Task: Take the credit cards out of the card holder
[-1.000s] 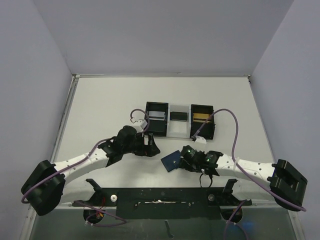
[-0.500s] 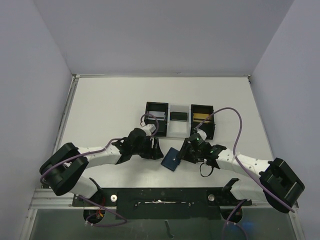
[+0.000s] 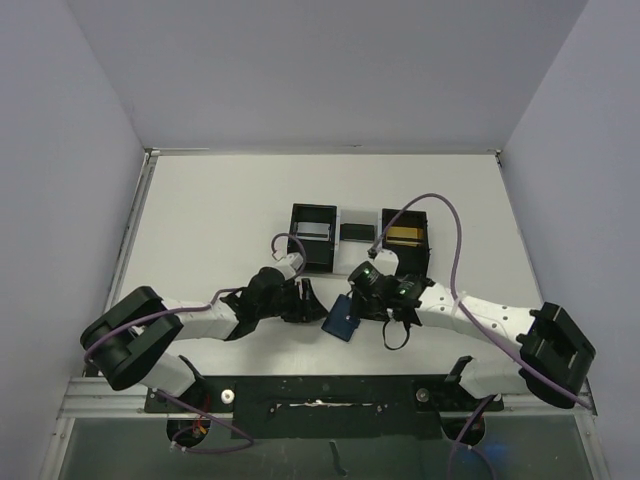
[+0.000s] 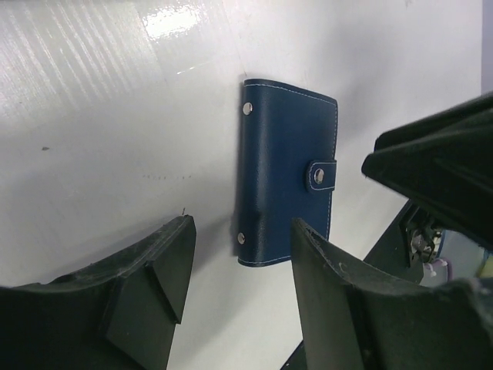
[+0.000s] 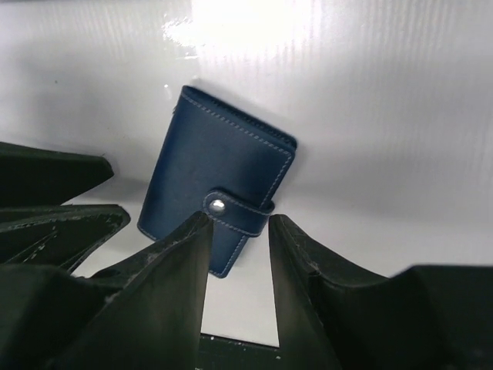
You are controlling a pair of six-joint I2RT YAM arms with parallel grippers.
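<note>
Both arms have closed in on the card holder (image 3: 341, 318), the right gripper (image 3: 366, 298) swinging to its far edge. We judge this the opening step: the holder lies shut, snap tab (image 5: 240, 208) fastened, flat on the white table (image 3: 220, 220) between the grippers. The left gripper (image 4: 243, 266) is partly open and empty, the right one's jaws slightly apart, also empty. Next we must pin one half and pop the tab. Pale walls (image 3: 60, 150) enclose the glossy surface.

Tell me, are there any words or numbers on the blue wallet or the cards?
No text can be read.
The dark blue stitched leather wallet shows no writing at all.
The gold card, silver card and dark card beyond it are too small to read.
</note>
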